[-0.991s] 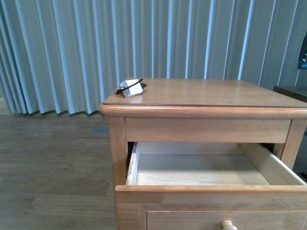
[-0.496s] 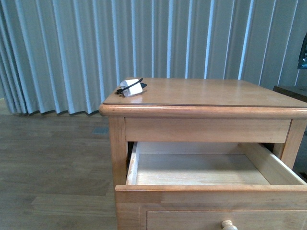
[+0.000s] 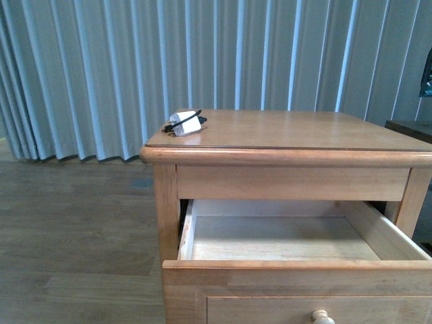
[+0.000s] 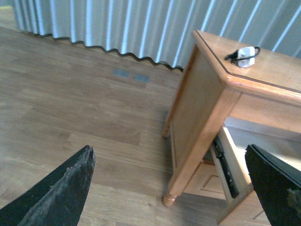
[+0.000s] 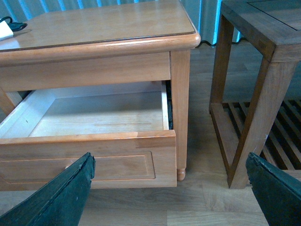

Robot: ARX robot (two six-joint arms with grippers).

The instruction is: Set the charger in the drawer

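Observation:
The charger [image 3: 185, 123], a small white plug with black cable wound round it, lies on the cabinet top [image 3: 290, 131] near its front left corner; it also shows in the left wrist view as the charger [image 4: 245, 54] and at the edge of the right wrist view as the charger [image 5: 6, 28]. Below the top, the drawer [image 3: 297, 266] is pulled out, its pale inside bare, its knob [image 3: 322, 316] at the bottom edge. My left gripper [image 4: 171, 188] is open over the floor, left of the cabinet. My right gripper [image 5: 171, 188] is open, low in front of the drawer [image 5: 89, 141].
A darker wooden side table [image 5: 263, 56] with a slatted lower shelf stands right of the cabinet. Blue-grey curtains [image 3: 202, 54] hang behind. Wooden floor [image 4: 70, 108] spreads to the left, with two small floor plates [image 4: 130, 75].

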